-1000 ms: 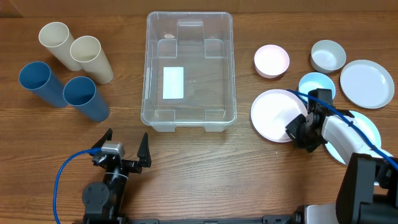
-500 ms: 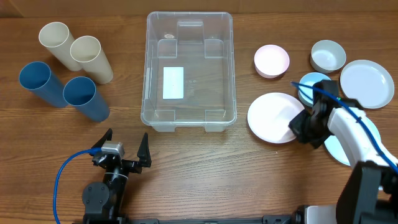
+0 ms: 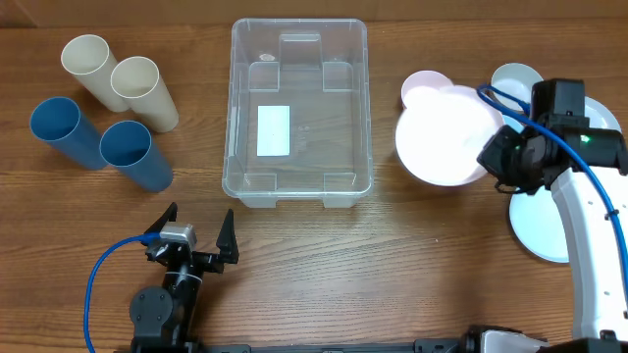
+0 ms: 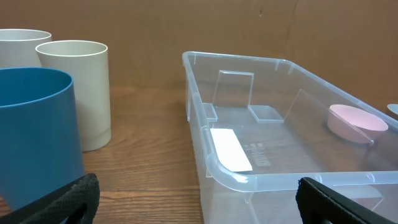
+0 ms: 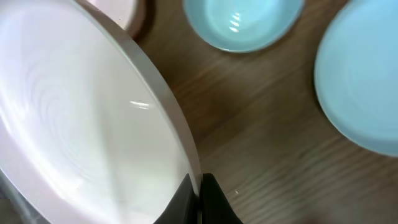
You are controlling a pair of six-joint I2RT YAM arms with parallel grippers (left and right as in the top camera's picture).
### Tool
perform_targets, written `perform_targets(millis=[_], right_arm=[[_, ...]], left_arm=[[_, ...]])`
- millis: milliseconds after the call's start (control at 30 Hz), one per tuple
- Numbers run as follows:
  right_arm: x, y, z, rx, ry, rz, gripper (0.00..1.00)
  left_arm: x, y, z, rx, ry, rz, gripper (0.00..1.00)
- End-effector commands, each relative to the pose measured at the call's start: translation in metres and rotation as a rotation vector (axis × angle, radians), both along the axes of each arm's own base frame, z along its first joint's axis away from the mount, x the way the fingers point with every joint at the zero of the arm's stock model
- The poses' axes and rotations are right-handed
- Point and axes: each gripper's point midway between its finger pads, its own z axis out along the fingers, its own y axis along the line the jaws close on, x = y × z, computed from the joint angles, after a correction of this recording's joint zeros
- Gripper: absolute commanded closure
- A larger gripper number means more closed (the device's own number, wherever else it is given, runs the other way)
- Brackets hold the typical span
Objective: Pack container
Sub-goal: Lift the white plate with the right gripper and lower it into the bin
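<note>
Right tool [image 3: 488,157]: clamped on the pale pink plate [image 3: 442,132] rim — plate aloft, right of container [image 3: 314,127].
Left tool [image 3: 200,218]: jaws wide apart — empty.

Overhead looks straight down at the bin [image 3: 304,147]. Left wrist shares it, low and near. Right wrist hugs a plate [image 5: 81,124] right of it.

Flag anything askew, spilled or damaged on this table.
Nothing is spilled or damaged. Only the pink plate is off the table: the right gripper pinches its rim, holding it over the pink bowl. The container sits square and empty.
</note>
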Motion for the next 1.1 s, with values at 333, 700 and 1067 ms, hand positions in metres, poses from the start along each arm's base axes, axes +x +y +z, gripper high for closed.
perform_targets(millis=[333, 700, 1067], right_arm=[[0.064, 0.184, 0.074, 0.054, -0.465, 0.502, 0.96], [0.093, 0.245, -0.04, 0.046, -0.28, 0.607, 0.96], [0.087, 0.244, -0.088, 0.029, -0.151, 0.616, 0.66]], left_arm=[[0.0, 0.001, 0.0, 0.008, -0.005, -0.001, 0.0], [0.0, 0.001, 0.0, 0.008, -0.005, -0.001, 0.0], [0.0, 0.001, 0.0, 0.008, -0.005, -0.001, 0.0]])
